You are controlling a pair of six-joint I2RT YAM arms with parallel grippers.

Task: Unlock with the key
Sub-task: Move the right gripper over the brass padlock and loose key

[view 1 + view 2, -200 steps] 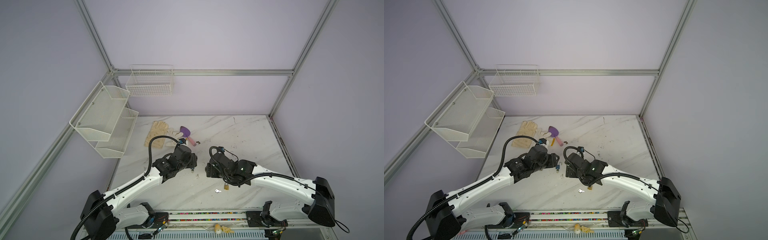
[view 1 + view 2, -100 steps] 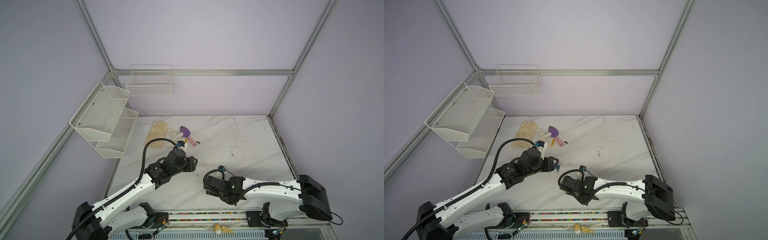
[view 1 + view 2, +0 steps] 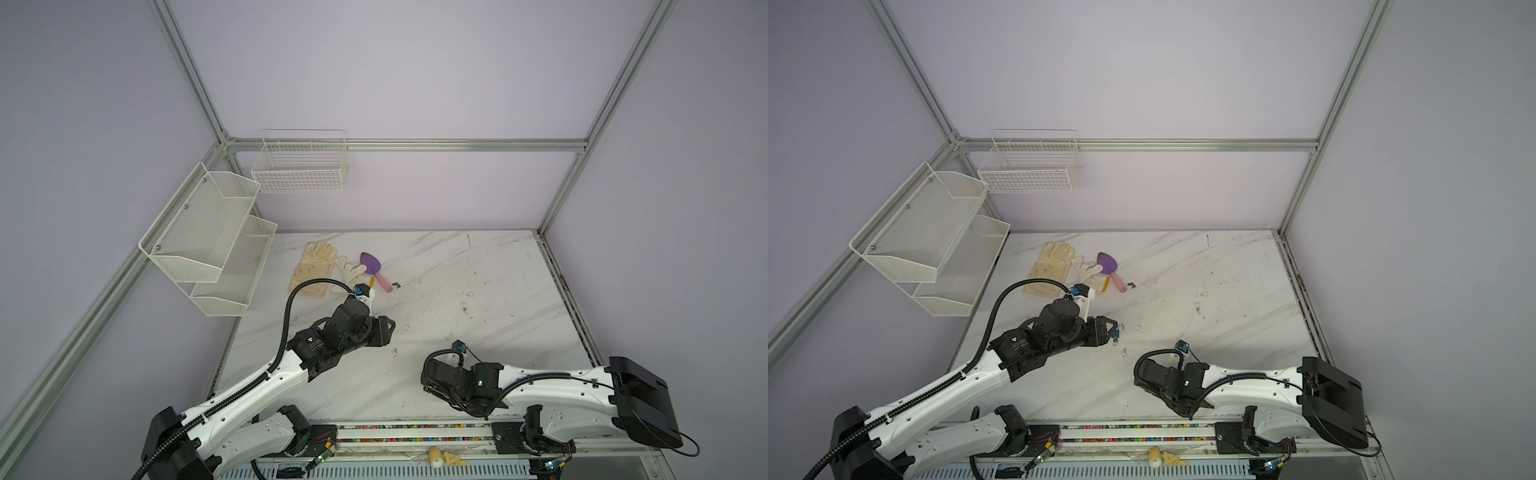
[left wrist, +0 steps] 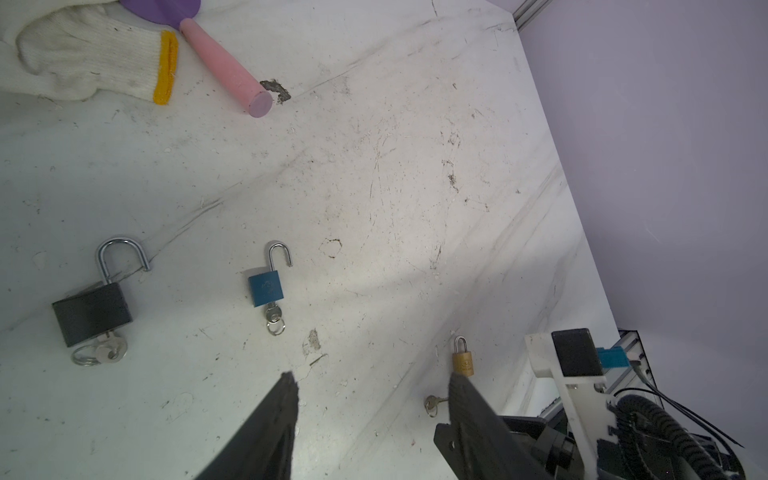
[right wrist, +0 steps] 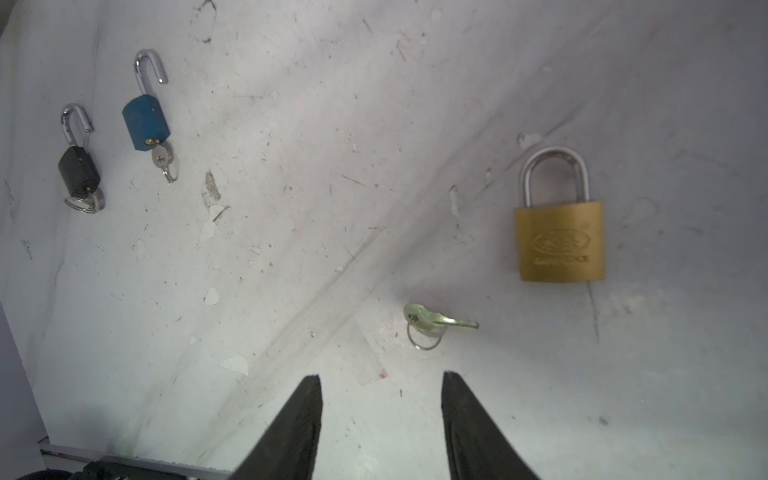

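Note:
A brass padlock [image 5: 559,245], shackle closed, lies flat on the white table. A loose key [image 5: 438,323] on a small ring lies just beside it. My right gripper [image 5: 381,376] hovers open and empty a little short of the key. My left gripper [image 4: 372,380] is also open and empty; in its view the brass padlock [image 4: 462,361] and key [image 4: 434,403] sit by one fingertip. A blue padlock [image 4: 266,286] and a black padlock [image 4: 92,311] lie with shackles open and keys in them. In both top views the right arm hides the brass padlock and key.
A beige glove [image 3: 313,268], a white knit glove [image 4: 91,54] and a purple trowel [image 3: 372,264] with a pink handle lie at the back left. A mesh shelf [image 3: 208,237] and wire basket [image 3: 301,166] hang on the walls.
My right arm has swung from the middle of the table back toward the front edge and dropped low, and its jaws have narrowed. The left arm has barely moved.

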